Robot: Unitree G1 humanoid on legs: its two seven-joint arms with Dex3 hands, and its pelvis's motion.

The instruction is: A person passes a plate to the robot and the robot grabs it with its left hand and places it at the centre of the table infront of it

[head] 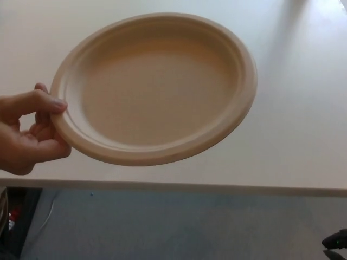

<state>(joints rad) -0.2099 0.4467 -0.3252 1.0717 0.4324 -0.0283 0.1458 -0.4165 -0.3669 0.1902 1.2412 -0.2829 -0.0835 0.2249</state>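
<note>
Presently one plate [157,89] is in view: a round, tan-beige disposable item with a shallow flat well, a stepped inner ring and a raised rim. Its surface is matte and unmarked. The plate is held in the air above the pale worktop [303,135], well side up and tilted toward the camera, so the outline reads as an oval whose long axis runs from lower left to upper right. The near rim overlaps the worktop's front edge region; the far rim sits higher in the picture.

One person's hand [27,135] enters from picture left and pinches the left rim, thumb on top and the other digits curled beneath.

One robot hand, the right hand [336,242], shows only as a small dark shape at the lower right corner; whether its fingers are spread or closed cannot be told. Grey floor [179,227] lies below the worktop edge.
</note>
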